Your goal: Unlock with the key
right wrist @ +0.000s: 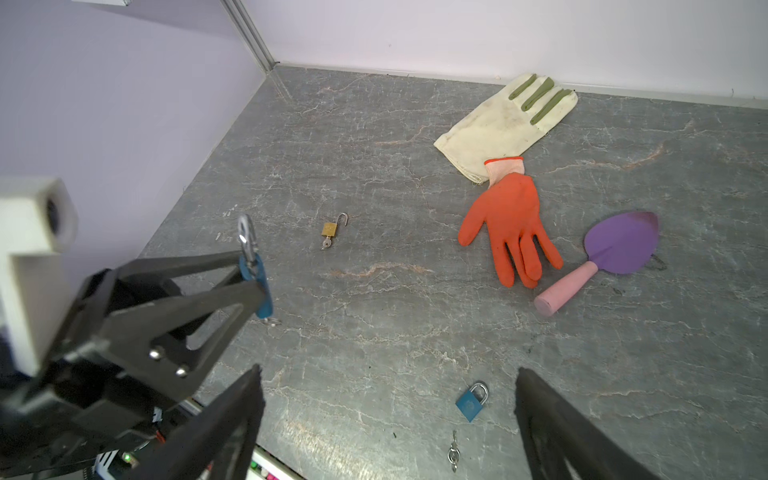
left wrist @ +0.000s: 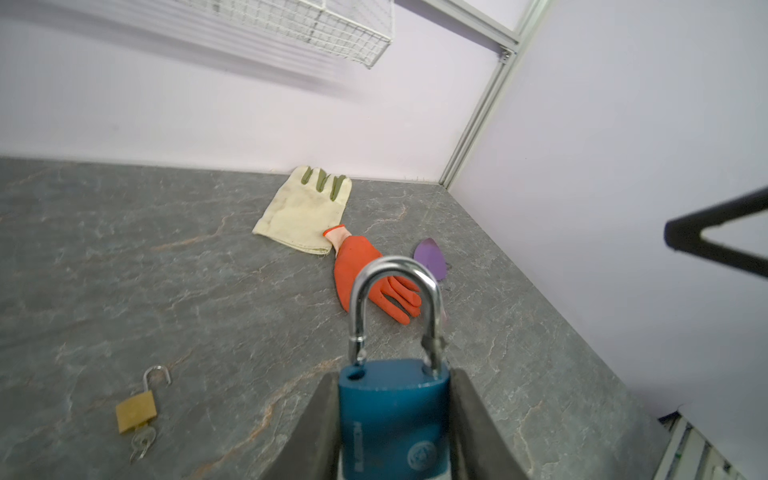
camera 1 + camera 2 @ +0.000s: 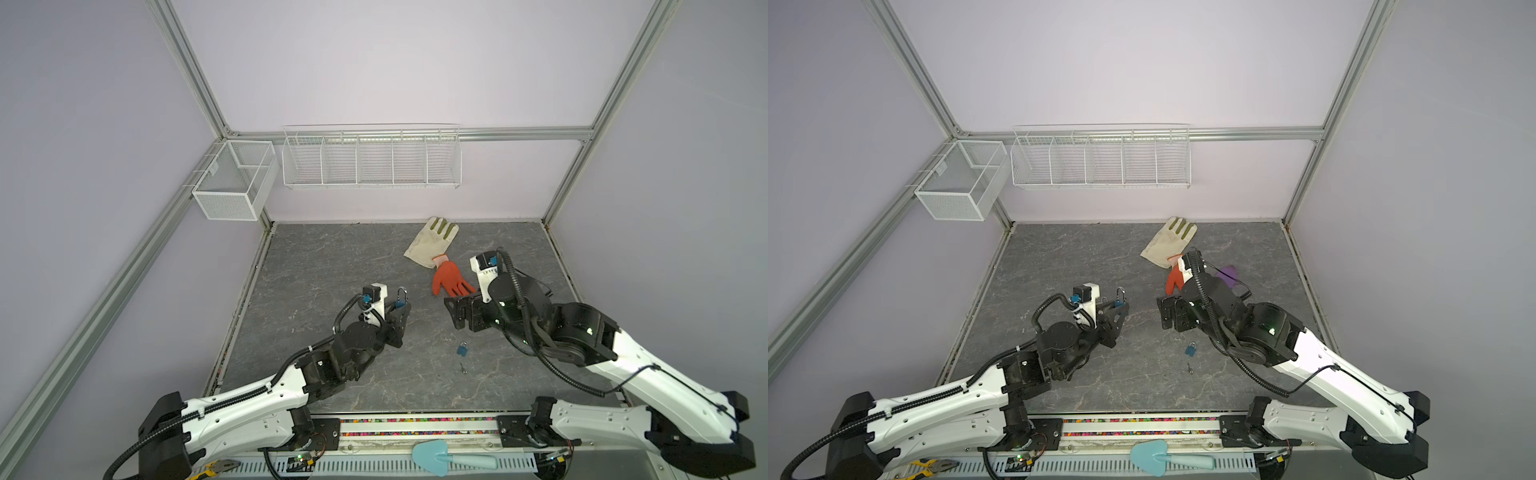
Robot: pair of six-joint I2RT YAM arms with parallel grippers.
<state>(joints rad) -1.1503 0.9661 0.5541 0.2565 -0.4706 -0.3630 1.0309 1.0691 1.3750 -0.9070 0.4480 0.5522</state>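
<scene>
My left gripper (image 2: pixel 394 374) is shut on the body of a blue padlock (image 2: pixel 392 415), held above the table in both top views (image 3: pixel 400 302) (image 3: pixel 1120 302). One leg of its steel shackle (image 2: pixel 395 270) stands out of its hole. In the right wrist view a small ring (image 1: pixel 272 321) hangs under this padlock (image 1: pixel 257 286). My right gripper (image 1: pixel 386 374) (image 3: pixel 456 312) is open and empty, a short way to the right of the held lock. Below it on the table lie a second blue padlock (image 1: pixel 471 402) (image 3: pixel 462 348), shackle shut, and a loose key (image 1: pixel 453 451) (image 3: pixel 462 367).
A brass padlock (image 2: pixel 136 411) (image 1: pixel 329 229) with an open shackle and a key in it lies on the table. A cream glove (image 3: pixel 432 241), an orange glove (image 3: pixel 449 278) and a purple trowel (image 1: pixel 615 249) lie at the back right. Wire baskets (image 3: pixel 370 160) hang on the back wall.
</scene>
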